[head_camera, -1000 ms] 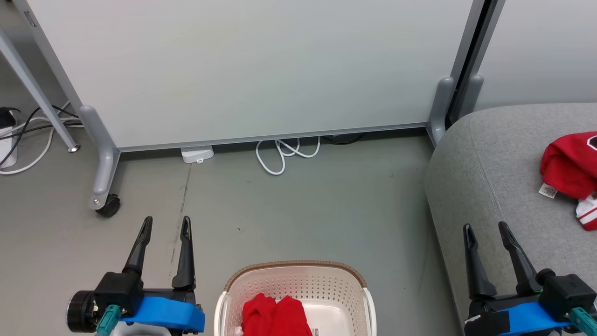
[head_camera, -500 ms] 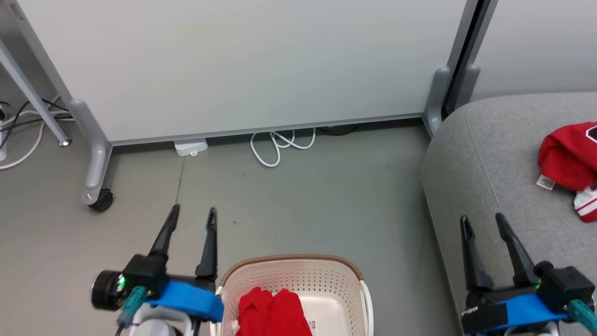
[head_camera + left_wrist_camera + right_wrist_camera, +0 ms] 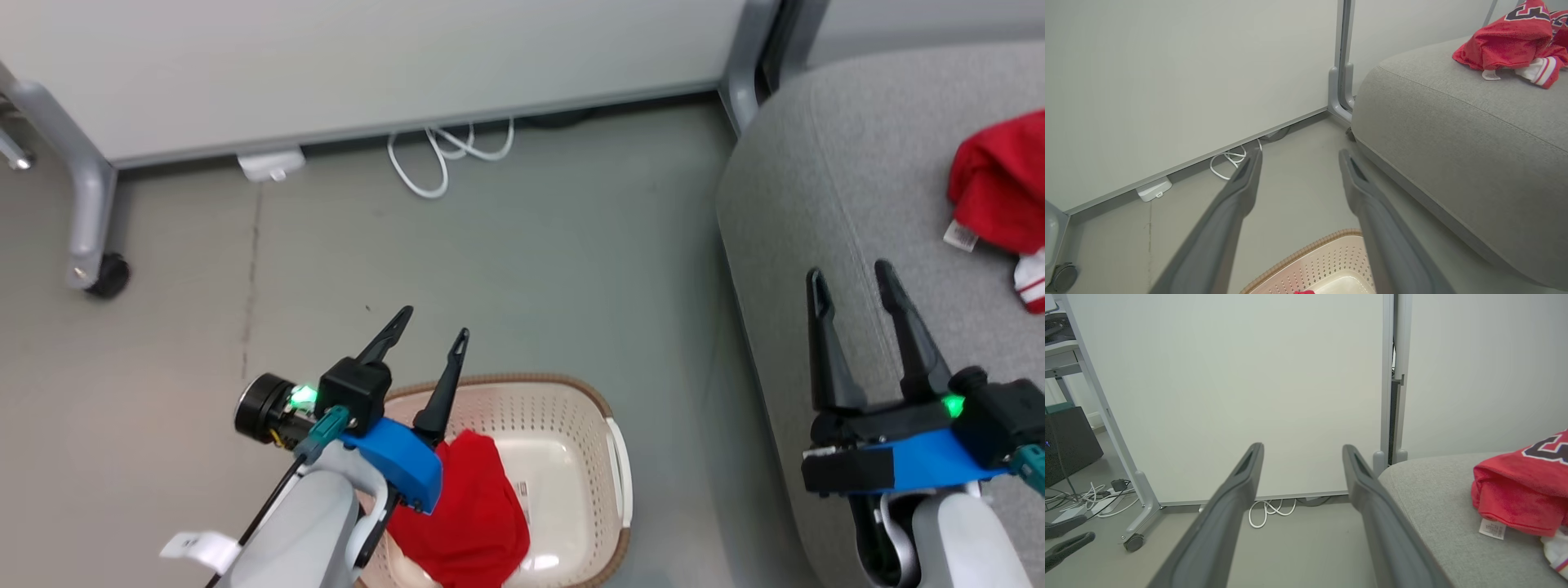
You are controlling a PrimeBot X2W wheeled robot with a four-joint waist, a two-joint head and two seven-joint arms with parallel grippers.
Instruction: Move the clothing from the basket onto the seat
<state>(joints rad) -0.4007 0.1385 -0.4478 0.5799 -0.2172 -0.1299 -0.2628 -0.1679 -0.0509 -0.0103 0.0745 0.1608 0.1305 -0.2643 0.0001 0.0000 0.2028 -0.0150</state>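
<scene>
Left pincer (image 3: pixel 434 322) shifted toward basket (image 3: pixel 618 457); jersey tag (image 3: pixel 961 235) unreadable.

Left gripper (image 3: pixel 434 322): two long dark fingers (image 3: pixel 441 392) tapering to thin tips; grey, with hollowed inner faces, in its wrist view.
Right gripper (image 3: pixel 849 269): the same long dark tapered pair on a black block.
Blue brackets (image 3: pixel 400 465): bright blue plastic just behind each pair of jaws.
Green lights (image 3: pixel 304 397): one small glowing lamp on each black housing behind the jaws.
Black cylinder (image 3: pixel 260 408): round, beside the left jaw base.
Teal plugs (image 3: pixel 324 426): one behind each bracket.
Black cable (image 3: pixel 273 502): thin, running back from the left plug.
Forearms (image 3: pixel 306 531): pale grey, rounded, further back from the jaws.
</scene>
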